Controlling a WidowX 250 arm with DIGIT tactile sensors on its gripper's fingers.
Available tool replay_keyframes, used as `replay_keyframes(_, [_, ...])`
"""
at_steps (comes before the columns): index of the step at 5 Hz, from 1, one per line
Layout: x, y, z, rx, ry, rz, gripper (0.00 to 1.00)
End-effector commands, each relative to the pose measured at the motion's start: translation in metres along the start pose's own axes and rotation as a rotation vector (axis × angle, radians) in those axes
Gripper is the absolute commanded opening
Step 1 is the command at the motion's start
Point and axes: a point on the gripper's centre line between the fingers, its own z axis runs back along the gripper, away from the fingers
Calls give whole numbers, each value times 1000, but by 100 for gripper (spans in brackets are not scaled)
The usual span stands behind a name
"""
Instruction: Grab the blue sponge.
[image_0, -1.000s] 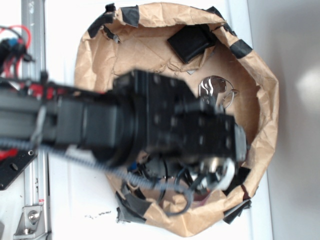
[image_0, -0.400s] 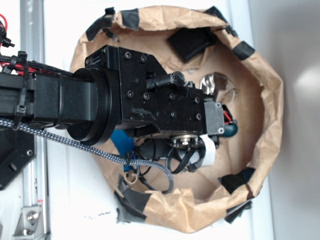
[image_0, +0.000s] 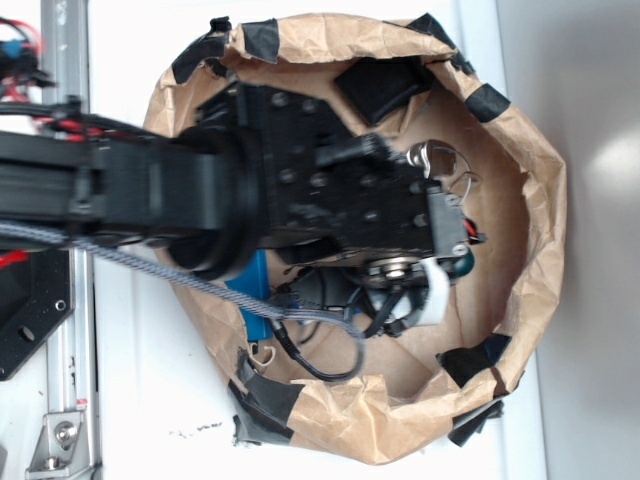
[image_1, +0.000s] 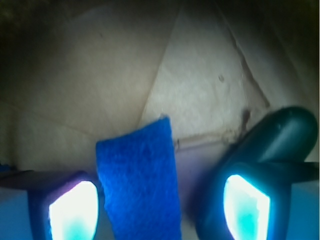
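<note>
Wrist view looks down between the gripper (image_1: 160, 202) fingers onto the crumpled brown paper lining (image_1: 210, 85) of a bowl-shaped nest. The flat, rough-surfaced royal-blue sponge (image_1: 137, 180) lies in the gap between them, its long axis running roughly from 12 to 6 o'clock with a slight lean toward 11 o'clock at the far end. It sits off centre, close beside the finger at 7 o'clock, and well apart from the finger at 5 o'clock. The jaws stand wide, holding nothing; whether the near finger already touches the sponge cannot be told. A glossy dark teal oval handle (image_1: 280, 135) lies at 3 o'clock, just behind the right-hand finger.

From the exterior view the black arm hides most of the brown paper nest (image_0: 530, 200) edged with black tape, and only a sliver of blue shows at 8 o'clock under the wrist.

Since the sponge's narrow width spans the jaw opening, closing across it looks workable, though shifting slightly toward 9 o'clock would centre it and keep the far finger clear of the handle.
</note>
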Motion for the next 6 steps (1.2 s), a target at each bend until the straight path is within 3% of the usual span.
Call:
replay_keyframes(1, [17,-31,14,32,21,-97,100])
replay_keyframes(3, [14,-25,13,-29,-27,-75,100])
replay_keyframes(4, [-6,-3,3,-5,-44,3,100])
replay_keyframes(5, [-21,5,-6,7,15,50,100])
replay_keyframes(6, [-25,6,-8,31,24,107,7])
